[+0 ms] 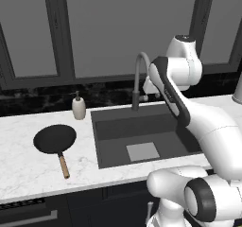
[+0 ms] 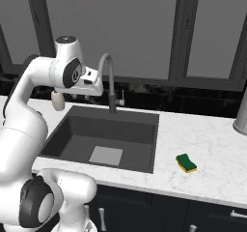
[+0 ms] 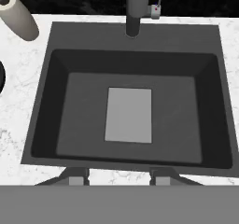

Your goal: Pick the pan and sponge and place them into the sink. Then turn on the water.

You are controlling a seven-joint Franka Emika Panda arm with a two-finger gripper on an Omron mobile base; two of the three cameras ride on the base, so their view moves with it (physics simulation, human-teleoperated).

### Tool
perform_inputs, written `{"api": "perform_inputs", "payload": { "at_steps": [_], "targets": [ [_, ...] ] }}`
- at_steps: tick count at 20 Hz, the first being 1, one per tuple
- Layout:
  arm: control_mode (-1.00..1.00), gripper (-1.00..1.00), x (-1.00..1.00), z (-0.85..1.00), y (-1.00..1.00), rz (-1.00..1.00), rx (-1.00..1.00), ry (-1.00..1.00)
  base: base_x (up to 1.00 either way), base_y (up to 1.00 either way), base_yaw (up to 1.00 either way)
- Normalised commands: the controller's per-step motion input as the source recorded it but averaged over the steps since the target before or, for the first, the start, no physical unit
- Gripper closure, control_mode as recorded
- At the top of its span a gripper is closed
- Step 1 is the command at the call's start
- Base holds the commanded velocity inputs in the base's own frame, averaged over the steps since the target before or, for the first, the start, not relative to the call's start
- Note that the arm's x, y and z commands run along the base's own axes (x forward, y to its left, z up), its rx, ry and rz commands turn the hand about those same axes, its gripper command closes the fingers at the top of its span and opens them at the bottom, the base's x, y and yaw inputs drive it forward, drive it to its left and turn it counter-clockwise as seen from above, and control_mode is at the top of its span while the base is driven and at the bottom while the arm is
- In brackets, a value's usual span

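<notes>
While the gripper (image 3: 119, 176) hangs high over the sink (image 3: 46, 101) with its jaws apart and nothing between them, the drain plate (image 3: 129, 115) lies ahead of it. Off to its left on the counter (image 1: 28, 169) rests the pan (image 1: 55, 139); well to its right lies the sponge (image 2: 185, 163).

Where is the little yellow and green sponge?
The small yellow-and-green sponge lies on the white marble counter, right of the dark-grey sink, in the right base view.
</notes>
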Motion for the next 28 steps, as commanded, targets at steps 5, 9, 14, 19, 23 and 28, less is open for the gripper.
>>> {"api": "perform_inputs", "payload": {
  "at_steps": [5,9,14,19,23,28],
  "targets": [
    [-1.0,-1.0,-0.2,0.0,0.0,0.0,0.0,-0.03,0.0,0.0,0.0],
    [-1.0,-1.0,-0.44,-0.01,0.13,0.0,0.0,0.0,0.0,0.0,0.0],
    [-1.0,-1.0,-0.46,-0.12,0.24,0.0,0.01,0.02,0.0,0.0,0.0],
    [-1.0,-1.0,-0.36,-0.2,0.37,0.03,0.04,0.05,0.0,0.0,0.0],
    [-1.0,-1.0,-0.13,-0.31,0.59,0.02,0.08,0.03,0.0,0.0,0.0],
    [-1.0,-1.0,-0.04,-0.25,0.63,0.01,0.1,0.08,0.0,0.0,0.0]
  ]
}}
